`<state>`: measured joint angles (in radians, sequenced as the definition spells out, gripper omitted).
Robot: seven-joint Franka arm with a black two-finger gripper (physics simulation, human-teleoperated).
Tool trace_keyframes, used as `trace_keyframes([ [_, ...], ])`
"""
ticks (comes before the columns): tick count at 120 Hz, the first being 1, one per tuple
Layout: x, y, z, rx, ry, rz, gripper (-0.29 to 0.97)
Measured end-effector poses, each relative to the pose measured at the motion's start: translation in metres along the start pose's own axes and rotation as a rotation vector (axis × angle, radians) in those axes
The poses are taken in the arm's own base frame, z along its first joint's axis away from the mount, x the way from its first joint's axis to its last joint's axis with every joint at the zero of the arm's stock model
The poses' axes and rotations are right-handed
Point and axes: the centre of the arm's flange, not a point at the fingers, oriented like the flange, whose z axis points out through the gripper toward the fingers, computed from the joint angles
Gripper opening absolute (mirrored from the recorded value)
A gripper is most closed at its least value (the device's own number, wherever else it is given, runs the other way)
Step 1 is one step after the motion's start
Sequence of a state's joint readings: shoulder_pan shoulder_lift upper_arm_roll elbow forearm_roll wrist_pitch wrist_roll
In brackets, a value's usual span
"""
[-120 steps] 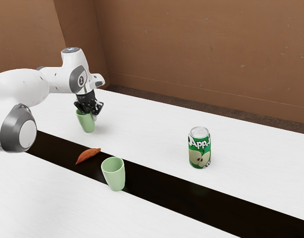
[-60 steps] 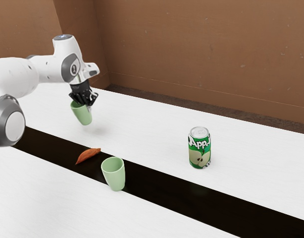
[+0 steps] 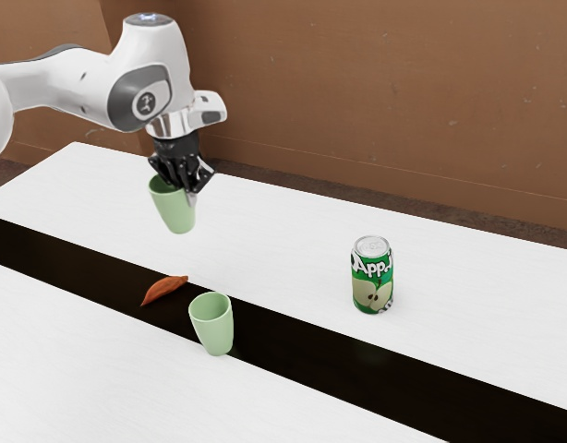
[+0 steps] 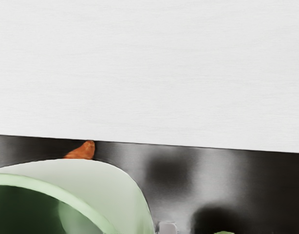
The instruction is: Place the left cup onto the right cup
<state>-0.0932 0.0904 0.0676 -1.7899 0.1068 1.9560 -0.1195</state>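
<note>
Clamping the rim of the left cup, the claw is seen hanging from the arm above the table, with its fingers pressed on the cup wall from two sides. The left cup is held clear of the surface, over the white part of the table between the far edge and the black strip. Its mouth is turned up toward the claw and its base is pointed down. The long axis is kept close to vertical, leaned slightly so that the base sits a little toward the exterior view's right.

On the black strip, nearer the table's front edge, the right cup is stood upright with its mouth up, apart from the held cup. A small orange scrap is laid flat on the strip near it. An apple can is stood upright on the white part, just behind the strip and well apart from both cups.
</note>
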Motion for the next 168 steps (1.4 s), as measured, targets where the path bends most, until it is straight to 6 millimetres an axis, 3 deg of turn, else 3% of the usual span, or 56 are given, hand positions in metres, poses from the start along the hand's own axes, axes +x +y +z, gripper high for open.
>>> trace_keyframes([
  [29,-0.071,0.057,-0.008,0.023,-0.014,-0.058,-0.1],
  [42,-0.087,0.07,-0.001,0.022,-0.01,-0.116,-0.1],
  [67,-0.09,0.074,0.017,-0.001,-0.003,-0.266,-0.1],
  [97,-0.085,0.098,0.041,-0.035,-0.031,-0.394,-0.1],
  [168,-0.077,0.092,0.072,-0.042,-0.078,-0.602,-0.1],
])
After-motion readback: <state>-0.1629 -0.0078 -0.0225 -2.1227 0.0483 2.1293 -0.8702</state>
